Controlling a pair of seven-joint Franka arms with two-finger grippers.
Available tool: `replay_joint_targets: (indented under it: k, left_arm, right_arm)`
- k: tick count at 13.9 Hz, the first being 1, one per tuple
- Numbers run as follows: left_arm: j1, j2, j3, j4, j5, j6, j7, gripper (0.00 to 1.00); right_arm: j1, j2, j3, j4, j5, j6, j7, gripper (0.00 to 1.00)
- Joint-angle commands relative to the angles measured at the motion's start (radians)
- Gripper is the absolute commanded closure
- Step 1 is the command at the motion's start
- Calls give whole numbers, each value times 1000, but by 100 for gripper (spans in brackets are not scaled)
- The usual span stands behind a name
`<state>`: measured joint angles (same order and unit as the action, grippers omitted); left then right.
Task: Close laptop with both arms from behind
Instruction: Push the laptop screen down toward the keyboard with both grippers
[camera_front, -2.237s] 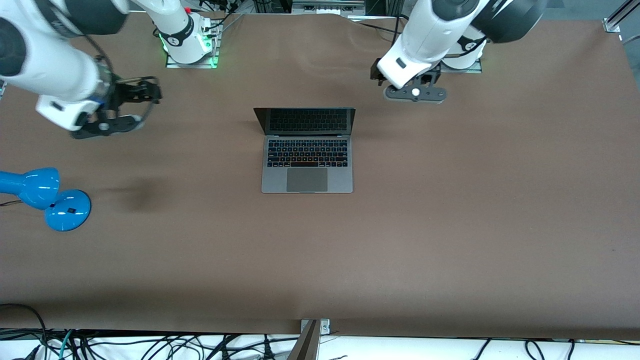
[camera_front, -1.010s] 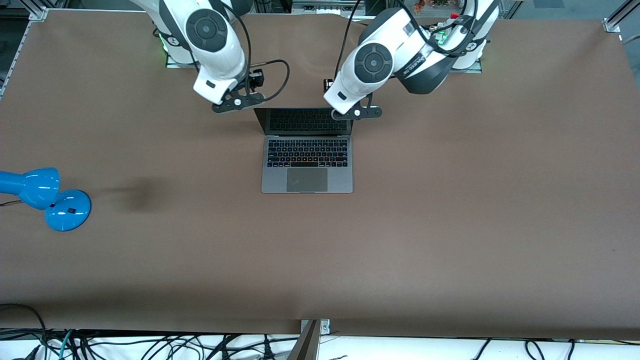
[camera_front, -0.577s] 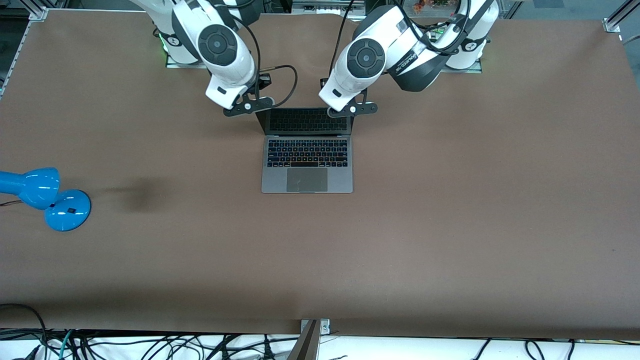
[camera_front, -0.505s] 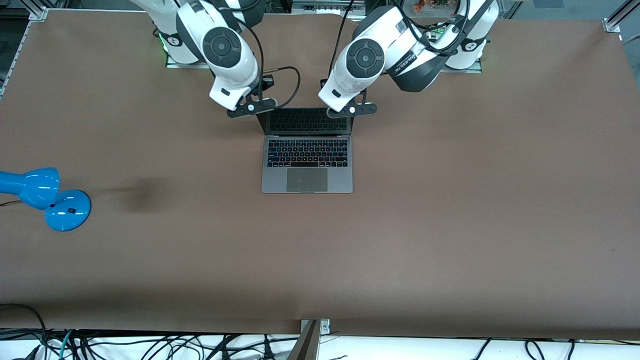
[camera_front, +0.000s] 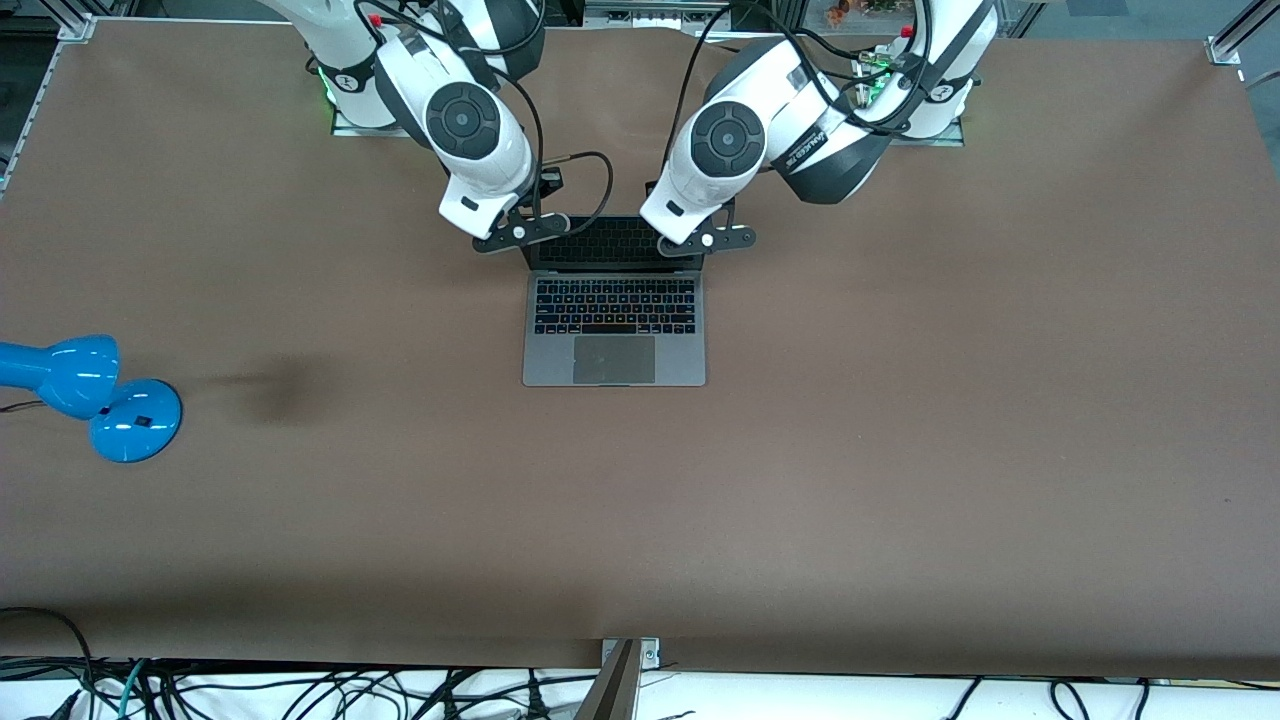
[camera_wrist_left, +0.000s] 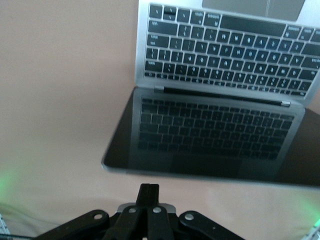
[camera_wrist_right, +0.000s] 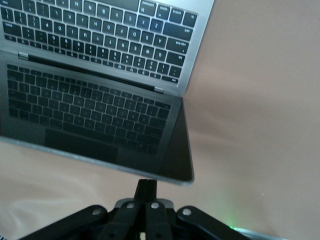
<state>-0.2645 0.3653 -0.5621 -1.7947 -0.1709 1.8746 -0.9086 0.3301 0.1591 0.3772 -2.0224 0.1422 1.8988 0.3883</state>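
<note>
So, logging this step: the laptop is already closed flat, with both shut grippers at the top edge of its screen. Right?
Not closed: the front view shows the laptop open, keyboard visible. The left gripper and right gripper are shut at the screen's top edge.

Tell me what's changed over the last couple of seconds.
Both arms swung in from either side of the laptop: left gripper and right gripper now sit shut at the top corners of the laptop screen, gripping nothing. The laptop stays open, and the blue lamp hasn't moved.
</note>
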Motion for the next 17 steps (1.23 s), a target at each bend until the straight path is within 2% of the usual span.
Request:
replay_joint_targets:
  k: [1,5,11,17]
  left_arm:
    - [-1,27,7,23,42,29,-18,100]
    - [1,55,30,63,70,47,-18,100]
    - [-1,101,59,124,106,51,-18,100]
    - [-1,127,77,129,137,81,-16,100]
  right_arm:
    - [1,42,-1,54,-16,3,11,100]
    - [-8,91,-4,105,-75,3,12,100]
    - [-11,213,-34,237,-108,3,12,100]
    - [-11,324,-63,336,-112,5,12,100]
